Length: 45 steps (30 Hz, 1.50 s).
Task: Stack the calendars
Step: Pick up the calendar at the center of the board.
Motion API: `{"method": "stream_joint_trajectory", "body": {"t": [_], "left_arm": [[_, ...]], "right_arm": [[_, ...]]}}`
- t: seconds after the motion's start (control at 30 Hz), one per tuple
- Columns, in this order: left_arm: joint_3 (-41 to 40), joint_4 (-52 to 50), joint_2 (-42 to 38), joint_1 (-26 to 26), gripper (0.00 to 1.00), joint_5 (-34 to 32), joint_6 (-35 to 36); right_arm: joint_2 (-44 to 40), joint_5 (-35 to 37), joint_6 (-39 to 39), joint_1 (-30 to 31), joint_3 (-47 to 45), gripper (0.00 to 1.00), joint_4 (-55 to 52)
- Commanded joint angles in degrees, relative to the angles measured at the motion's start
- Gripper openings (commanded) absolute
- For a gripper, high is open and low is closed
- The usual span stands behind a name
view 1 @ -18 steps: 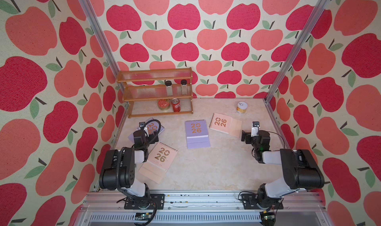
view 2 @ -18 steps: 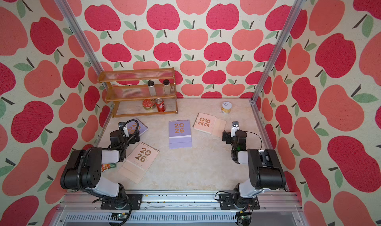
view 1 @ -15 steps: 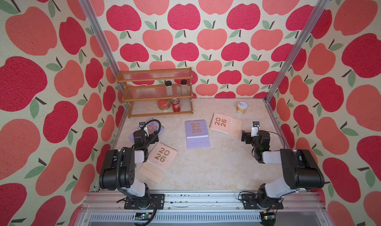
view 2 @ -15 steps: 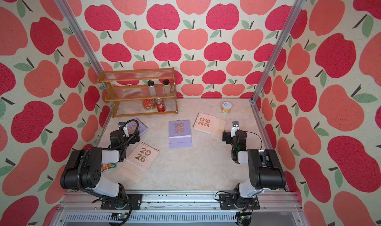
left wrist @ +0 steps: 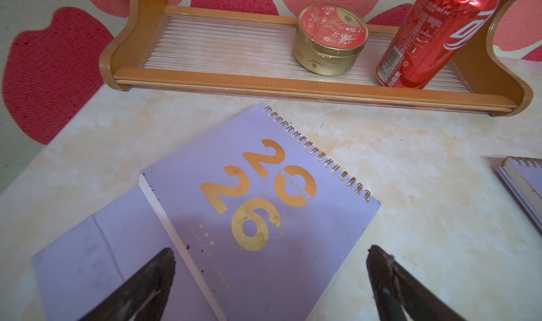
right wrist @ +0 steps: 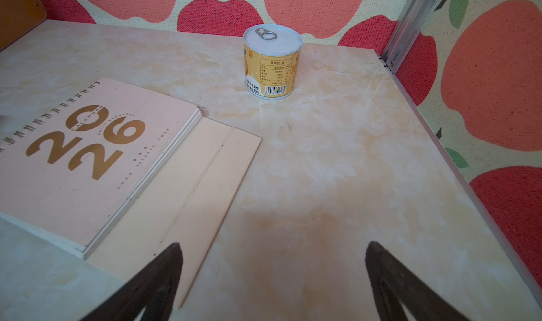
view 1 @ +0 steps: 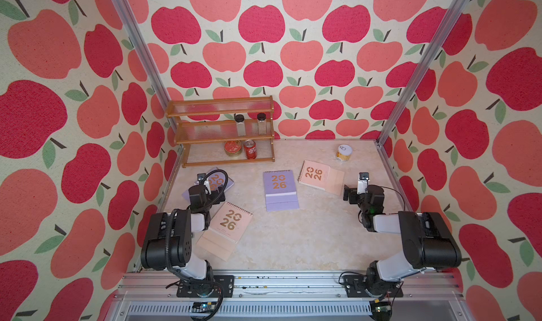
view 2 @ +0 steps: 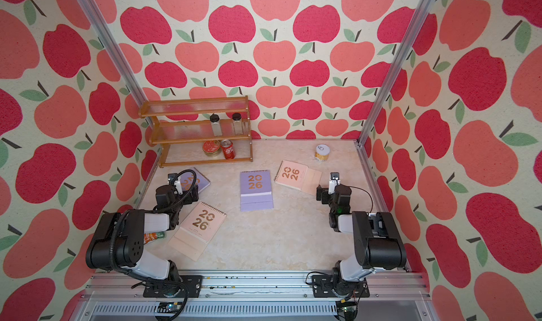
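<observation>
1. The left gripper [left wrist: 269,249] has its fingers spread wide and holds nothing. It is poised over the lower half of the far-left lavender calendar [left wrist: 264,211], which lies flat by the left wall, just in front of the wooden rack [view 1: 228,162]. They do not touch.
2. The snack packet [view 2: 154,237], green and orange, is partly hidden under the left arm.
3. The near peach calendar [view 1: 231,220] lies flat and askew just beside the left arm, its stand flap unfolded toward the front edge.
4. In the rack, the round tin [view 1: 232,147] and the red drink can [view 1: 250,152] stand on the bottom shelf, and two spice jars [view 1: 240,125] on the middle shelf.
5. The centre lavender calendar [view 1: 280,187] lies flat mid-table, apart from the others.
6. The far peach calendar [view 1: 315,174] lies flat and tilted, near the pull-tab can [view 1: 343,152].
7. The right gripper [right wrist: 273,244] has its fingers spread wide and empty, over bare tabletop [right wrist: 337,173] just beside that calendar's flap.
</observation>
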Motion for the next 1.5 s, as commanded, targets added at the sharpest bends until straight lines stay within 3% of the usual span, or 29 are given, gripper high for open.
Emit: {"method": "stream_joint_trajectory", "body": {"t": [0.0,0.2,0.27,0.33,0.37,0.4,0.47,0.53,0.6,0.7,0.77,0.87,0.97,1.03,1.17,1.3,1.47], "left_arm": [[1.32,1.15,0.72,0.34,0.99,0.92,0.9],[1.32,1.16,0.75,0.35,0.99,0.86,0.9],[3.23,-1.88,-0.93,0.05,0.99,-2.87,0.02],[13.46,-24.51,-6.13,-0.04,0.99,-8.57,-3.42],[19.71,-34.64,-6.96,0.79,0.99,-8.78,-8.99],[24.32,-41.33,-7.09,1.37,1.0,-2.5,-10.61],[29.07,-46.09,-8.04,-0.52,1.0,3.16,-11.13],[30.14,-45.94,-10.51,-2.33,0.99,7.93,-13.55],[26.95,-39.69,-13.54,-2.38,0.99,15.17,-18.95],[23.63,-34.55,-14.83,-2.44,0.99,19.56,-25.16],[27.03,-41.65,-13.09,-4.52,1.0,17.58,-21.98],[30.36,-48.19,-10.83,-13.85,0.98,4.06,-13.07],[31.67,-48.52,-7.48,-17.41,0.99,4.93,-13.18],[31.43,-46.84,-5.14,-17.91,0.97,7.94,-15.18],[30.44,-42.56,-0.97,-19.14,0.96,12.78,-18.18],[30.97,-40.68,2.42,-19.99,0.95,13.73,-19.78],[31.46,-40.48,5.25,-20.73,0.95,12.86,-21.25]], "right_arm": [[0.57,-0.56,-0.81,-0.28,1.05,0.99,1.46],[0.4,0.24,-0.87,-0.15,0.85,0.99,1.99],[-1.55,4.27,-0.58,0.22,1.25,0.99,1.3],[-6.43,8.79,-0.29,1.18,4.9,0.99,-9.93],[-8.68,11.22,-0.44,2.15,8.0,0.99,-15.56],[-11.42,10.84,3.23,2.38,10.75,0.99,-21.44],[-16.52,2.38,11.61,1.68,13.13,0.99,-23.64],[-20.5,-5.09,21.16,0.91,12.66,0.99,-20.54],[-22.29,-13.15,26.56,0.21,13.51,0.99,-20.92],[-20.98,-24.18,24.88,0.8,17.41,0.99,-27.74],[-19.06,-21.25,20.62,5.11,22.37,0.99,-38.74],[-14.38,-10.9,15.77,13.86,29.34,0.97,-52.32],[-11.29,-2.07,12.47,22.62,31.11,0.97,-54.3],[-8.86,2.6,14.99,25.58,31.9,0.98,-55.32],[-1.08,-3.84,21.85,25.98,36.95,0.96,-61.57],[5.02,-10.66,25.48,26.53,37.62,0.91,-59.4],[10.66,-13.12,27.3,27.83,39.85,0.87,-59.36]]}}
